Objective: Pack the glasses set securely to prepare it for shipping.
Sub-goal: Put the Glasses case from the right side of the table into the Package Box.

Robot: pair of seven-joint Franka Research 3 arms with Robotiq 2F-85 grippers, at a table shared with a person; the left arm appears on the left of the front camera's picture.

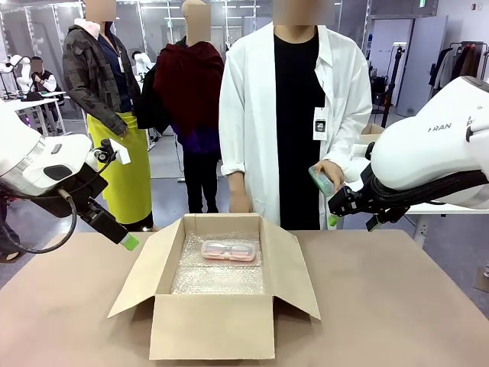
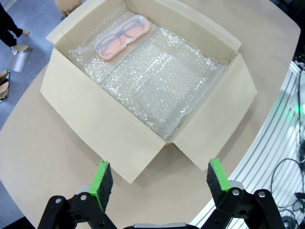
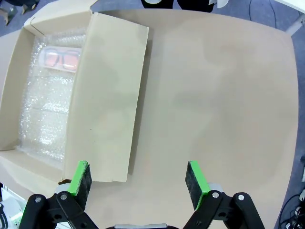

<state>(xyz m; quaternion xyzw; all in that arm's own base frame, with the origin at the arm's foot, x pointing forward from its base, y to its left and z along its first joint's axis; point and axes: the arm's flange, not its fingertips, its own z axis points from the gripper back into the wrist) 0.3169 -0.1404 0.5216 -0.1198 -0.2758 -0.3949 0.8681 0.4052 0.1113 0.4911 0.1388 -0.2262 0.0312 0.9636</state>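
Claws both gape wide and empty. Left claw (image 2: 157,179) hangs short of the open brown cardboard box (image 2: 90,114); ahead of it the pale pink translucent eyeglass case (image 2: 123,36) lies on clear bubble wrap (image 2: 157,90) by the far wall. Just beyond the right claw (image 1: 336,215), a person's hand (image 1: 332,168) holds the mint green translucent case (image 1: 324,184). Both are likely light, stiff and slick: pinch across the narrow middle.

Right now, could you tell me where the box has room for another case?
The bubble wrap between the pink case and the near wall of the box is bare; only the far end is taken. The table right of it is free too.
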